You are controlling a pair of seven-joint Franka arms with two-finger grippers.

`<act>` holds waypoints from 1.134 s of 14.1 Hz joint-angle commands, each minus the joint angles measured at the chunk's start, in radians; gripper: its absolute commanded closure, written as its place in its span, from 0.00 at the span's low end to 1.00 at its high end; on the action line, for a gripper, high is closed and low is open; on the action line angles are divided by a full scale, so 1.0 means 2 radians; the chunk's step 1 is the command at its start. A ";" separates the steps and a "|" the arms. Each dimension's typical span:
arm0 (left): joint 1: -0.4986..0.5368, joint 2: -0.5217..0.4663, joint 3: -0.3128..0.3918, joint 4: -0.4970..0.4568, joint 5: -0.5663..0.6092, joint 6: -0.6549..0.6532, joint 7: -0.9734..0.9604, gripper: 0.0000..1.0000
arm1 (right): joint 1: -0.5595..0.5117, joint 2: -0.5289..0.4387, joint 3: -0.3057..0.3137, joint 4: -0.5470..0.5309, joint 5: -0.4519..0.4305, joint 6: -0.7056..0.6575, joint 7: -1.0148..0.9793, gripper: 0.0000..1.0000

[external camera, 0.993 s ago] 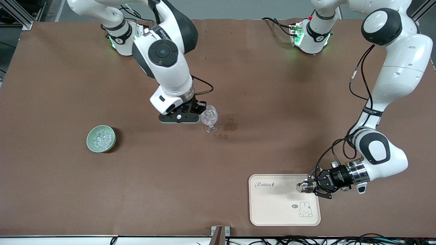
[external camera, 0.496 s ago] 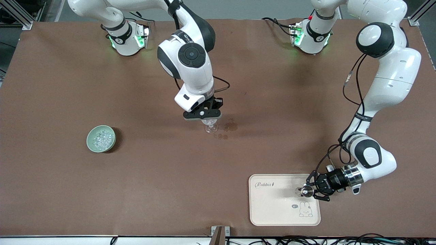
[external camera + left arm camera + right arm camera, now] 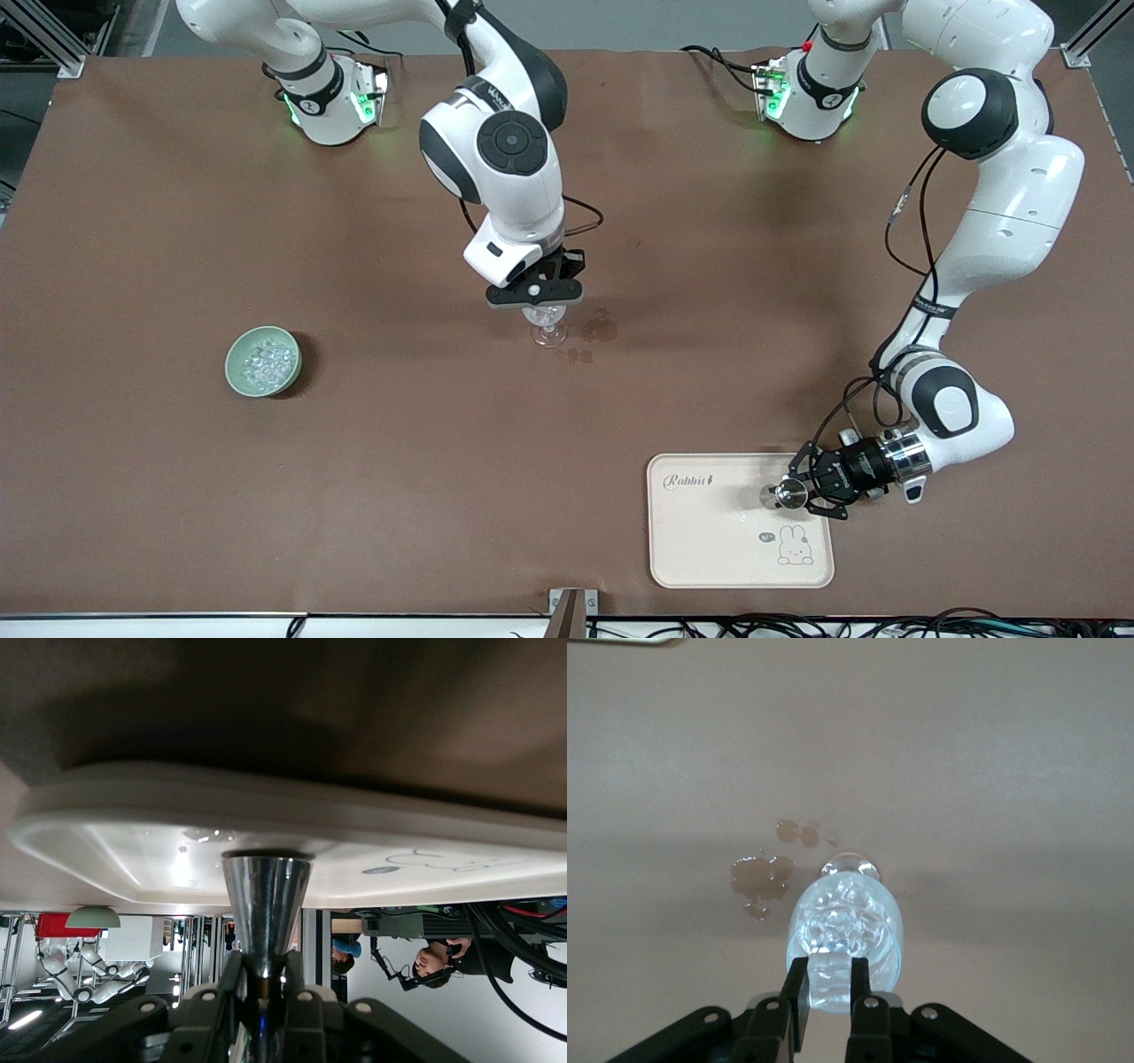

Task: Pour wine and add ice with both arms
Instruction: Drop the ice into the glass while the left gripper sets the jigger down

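— Right gripper point(image 3: 535, 299)?
— Straight over the glass point(image 3: 549, 332) at mid-table, pointing down. Fingers drawn close together just above the rim. Cannot tell whether a lump is pinched between them. Looks like clear lumps in the glass bowl already, though hard to be sure with cut glass.

— And the rest of the ice point(image 3: 267, 358)?
— Heaped in the green bowl point(image 3: 232, 365), toward the right arm's end of the table, a little nearer the camera than the glass and well apart from it. Closer to the right arm by a long way, so probably that arm's job again.

— Glass upright?
— Upright on its foot, stem vertical, mouth directly under the jaws. Small wet stain point(image 3: 601, 328) just beside the foot.

— Left gripper point(image 3: 791, 494)?
— Low over the tray point(image 3: 709, 540), at the edge toward the left arm's end. Clamped on a small metal cup point(image 3: 266, 895), narrow middle between the fingers, flared end pointing down across the line of the fingers toward the tray floor. Touching the tray or just above it: cannot tell.

— Anything to watch?
— A lump dropped off-centre would likely hit the rim, and a thin stem tips easily.
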 commanded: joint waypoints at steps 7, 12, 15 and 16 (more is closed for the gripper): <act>-0.007 0.003 0.002 0.007 -0.012 -0.004 0.024 0.44 | 0.007 0.004 -0.004 0.007 0.000 -0.020 0.001 0.78; -0.001 -0.020 0.020 0.001 0.022 -0.013 0.024 0.00 | 0.007 0.004 -0.004 0.007 -0.001 -0.016 0.002 0.34; 0.020 -0.040 0.021 -0.003 0.099 -0.069 0.019 0.00 | 0.001 0.001 -0.006 0.009 -0.004 -0.016 0.003 0.17; 0.028 -0.046 0.021 -0.003 0.126 -0.090 0.018 0.00 | -0.004 -0.003 -0.009 0.009 -0.005 -0.016 0.003 0.14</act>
